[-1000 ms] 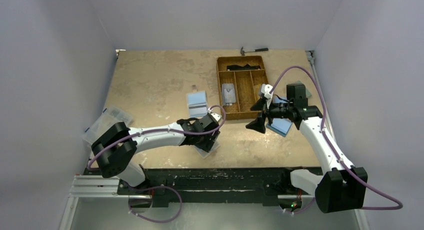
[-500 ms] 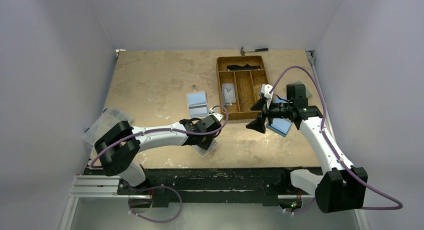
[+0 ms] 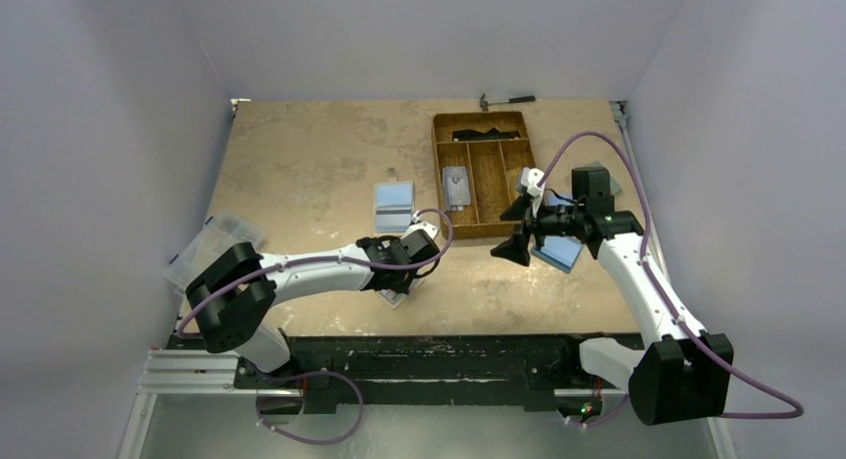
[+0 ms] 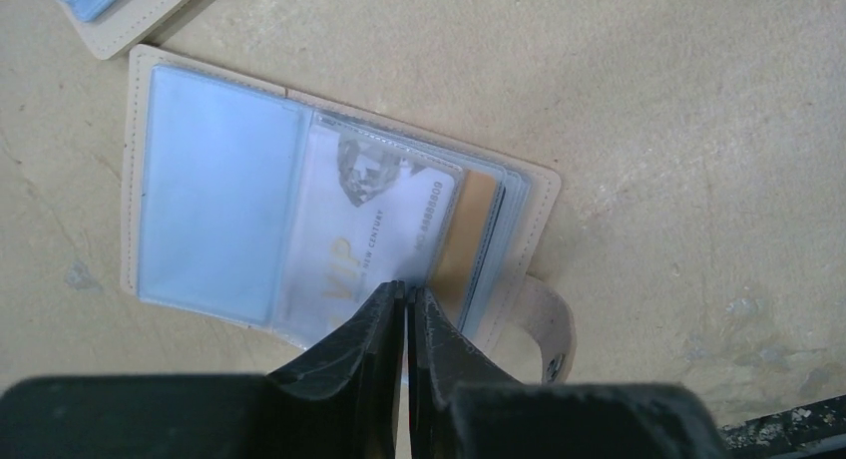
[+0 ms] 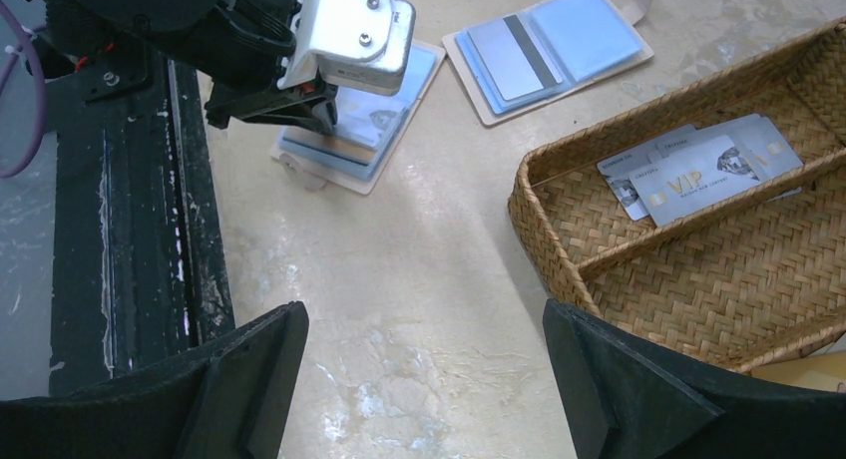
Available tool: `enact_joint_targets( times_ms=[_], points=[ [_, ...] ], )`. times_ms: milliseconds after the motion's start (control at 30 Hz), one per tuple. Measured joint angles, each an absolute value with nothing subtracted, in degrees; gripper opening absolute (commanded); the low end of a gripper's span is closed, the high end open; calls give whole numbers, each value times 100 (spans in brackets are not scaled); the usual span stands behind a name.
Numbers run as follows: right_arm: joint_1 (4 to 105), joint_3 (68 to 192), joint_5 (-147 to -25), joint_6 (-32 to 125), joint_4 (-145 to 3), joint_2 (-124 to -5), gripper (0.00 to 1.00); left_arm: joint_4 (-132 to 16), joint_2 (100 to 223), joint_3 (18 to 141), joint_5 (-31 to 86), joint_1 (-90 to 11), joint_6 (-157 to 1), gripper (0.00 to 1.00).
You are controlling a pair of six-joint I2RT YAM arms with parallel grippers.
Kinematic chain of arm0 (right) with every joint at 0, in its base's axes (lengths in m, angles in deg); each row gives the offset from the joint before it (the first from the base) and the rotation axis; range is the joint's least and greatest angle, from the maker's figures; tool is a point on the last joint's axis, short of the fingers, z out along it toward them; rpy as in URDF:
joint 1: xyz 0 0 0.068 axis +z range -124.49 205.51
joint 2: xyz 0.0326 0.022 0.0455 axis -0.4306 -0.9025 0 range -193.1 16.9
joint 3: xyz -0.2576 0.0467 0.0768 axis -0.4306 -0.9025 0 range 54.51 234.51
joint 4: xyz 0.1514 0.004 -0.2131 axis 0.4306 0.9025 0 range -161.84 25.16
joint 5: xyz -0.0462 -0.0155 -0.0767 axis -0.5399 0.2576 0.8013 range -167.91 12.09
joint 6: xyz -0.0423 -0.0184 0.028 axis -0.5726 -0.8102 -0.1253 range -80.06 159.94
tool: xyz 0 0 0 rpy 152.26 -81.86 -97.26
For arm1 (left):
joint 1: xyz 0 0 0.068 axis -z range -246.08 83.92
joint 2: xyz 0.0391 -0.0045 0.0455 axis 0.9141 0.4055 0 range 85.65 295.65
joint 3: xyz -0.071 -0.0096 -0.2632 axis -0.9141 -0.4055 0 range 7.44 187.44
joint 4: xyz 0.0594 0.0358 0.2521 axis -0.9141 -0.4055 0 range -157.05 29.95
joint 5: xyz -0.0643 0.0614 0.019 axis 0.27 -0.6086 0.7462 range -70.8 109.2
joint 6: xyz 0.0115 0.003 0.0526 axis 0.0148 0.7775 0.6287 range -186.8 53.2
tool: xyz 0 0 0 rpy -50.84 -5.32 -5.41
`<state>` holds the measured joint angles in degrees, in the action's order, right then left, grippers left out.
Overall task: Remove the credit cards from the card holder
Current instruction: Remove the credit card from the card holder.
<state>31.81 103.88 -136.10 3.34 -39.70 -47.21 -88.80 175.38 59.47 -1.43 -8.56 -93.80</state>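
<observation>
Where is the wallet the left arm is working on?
Top view: the card holder lies open near the table's front edge, under the left jaws, nearer than the woven tray.

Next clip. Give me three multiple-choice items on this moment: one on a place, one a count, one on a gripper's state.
1. Where do the loose cards lie?
A. on the hammer
B. in a woven tray compartment
C. in the clear box

2. How many open card holders show in the right wrist view?
A. one
B. two
C. four

3. How are the right gripper's fingers?
A. shut on a card
B. shut on the tray rim
C. wide open, empty

Answers:
1 B: the loose cards lie inside the woven tray.
2 B: one card holder lies free, and a second card holder lies beneath the left gripper, which is shut on its VIP card.
3 C: the right gripper has its fingers spread with nothing between them.
</observation>
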Motion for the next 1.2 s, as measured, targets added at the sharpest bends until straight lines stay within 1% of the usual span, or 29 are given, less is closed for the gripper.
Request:
enact_joint_targets(
  times_ms=[100, 200, 433, 467, 567, 633, 700, 833, 900, 967, 1200],
  points=[
    [3181, 10388, -13610, 332, -3970, -4721, 99, -8996, 17468, 5947, -307, -858, -9380, 6],
    [3181, 10388, -13610, 332, -3968, -4721, 99, -9112, 17396, 5950, -508, -858, -9380, 0],
    [3181, 10388, -13612, 330, -3950, -4721, 99, -9326, 17368, 5974, -870, -869, -9374, 0],
    [3181, 10388, -13612, 327, -3948, -4721, 99, -9350, 17364, 5976, -879, -869, -9365, 5],
    [3181, 10388, -13612, 327, -3942, -4721, 99, -9368, 17346, 5976, -829, -869, -9289, 29],
    [3181, 10388, -13612, 325, -3933, -4721, 99, -9359, 17337, 5976, -746, -869, -9208, 40],
    [3181, 10388, -13612, 321, -3931, -4721, 99, -9359, 17337, 5980, -647, -869, -9116, 48],
    [3181, 10388, -13612, 308, -3931, -4721, 99, -9368, 17372, 6041, -540, -869, -8983, 60],
    [3181, 10388, -13612, 306, -3928, -4721, 99, -9359, 17431, 6085, -523, -869, -8926, 66],
    [3181, 10388, -13612, 303, -3928, -4721, 99, -9355, 17501, 6118, -521, -869, -8836, 67],
    [3181, 10388, -13614, 290, -3924, -4721, 99, -9248, 17630, 6135, -188, -1105, -8526, 67]
  ],
)
